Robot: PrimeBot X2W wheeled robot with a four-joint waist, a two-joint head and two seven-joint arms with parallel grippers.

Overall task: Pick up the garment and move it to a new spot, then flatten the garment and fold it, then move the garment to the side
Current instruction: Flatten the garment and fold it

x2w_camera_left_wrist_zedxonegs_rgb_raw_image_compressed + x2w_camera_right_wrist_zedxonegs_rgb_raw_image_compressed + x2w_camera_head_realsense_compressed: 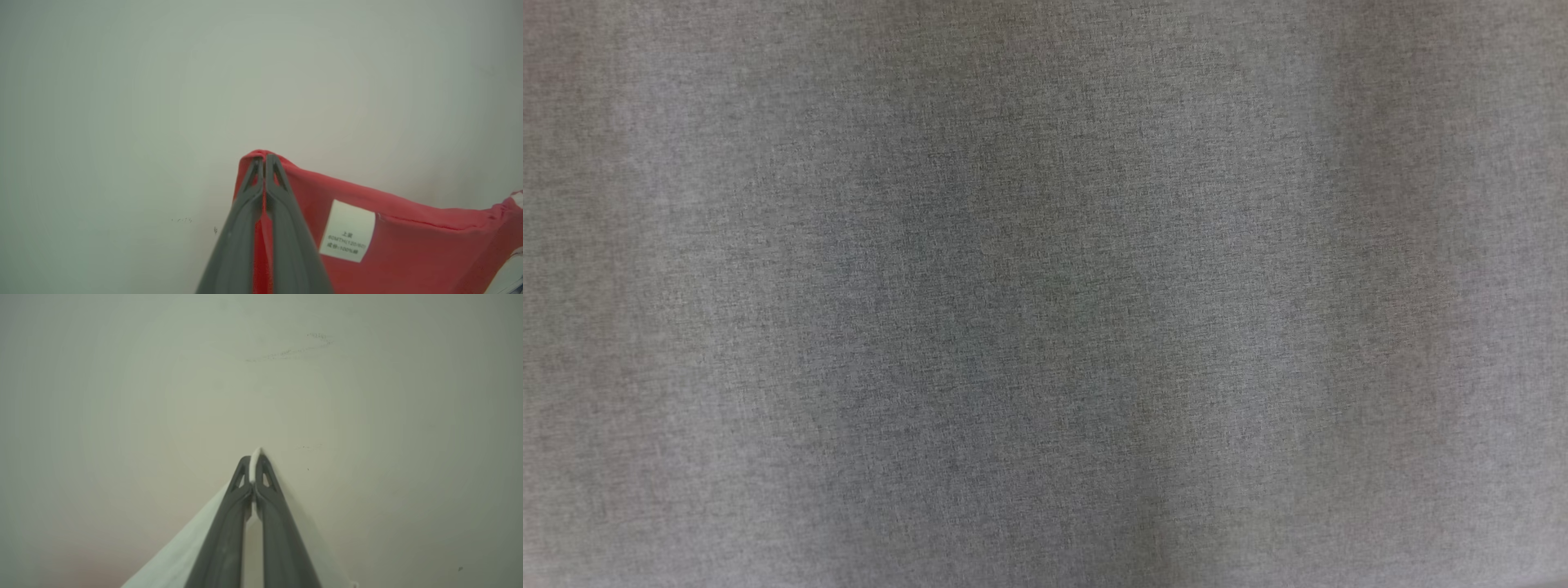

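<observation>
The pale, greenish-white surface (122, 102) takes up the upper and left parts of the left wrist view, and it also lies behind the fingers in the right wrist view. In the head view a grey cloth (1045, 294) with a fine weave is seen from close by, with soft darker bands running top to bottom; what it belongs to cannot be told.

The garment (408, 245) is red and sits in the lower right of the left wrist view. Its hemmed upper edge slopes from the centre of the frame down toward the right edge, where a small white patch shows. Its peak at the frame's centre is pinched between the two dark fingers of the left pincer (264, 161), which are pressed together on the fabric, and a strip of red shows in the narrow slit between them lower down.

In the right wrist view a white cloth (179, 555) falls away toward the lower left corner. The right pincer (254, 461) is clamped on its edge, and a sliver of white pokes out past the fingertips. Whether this white cloth is part of the red garment cannot be told.

A white label (347, 230) with small printed characters lies on the red fabric just right of the left pincer's fingers. Faint scuff marks (290, 351) cross the surface near the top centre of the right wrist view.
</observation>
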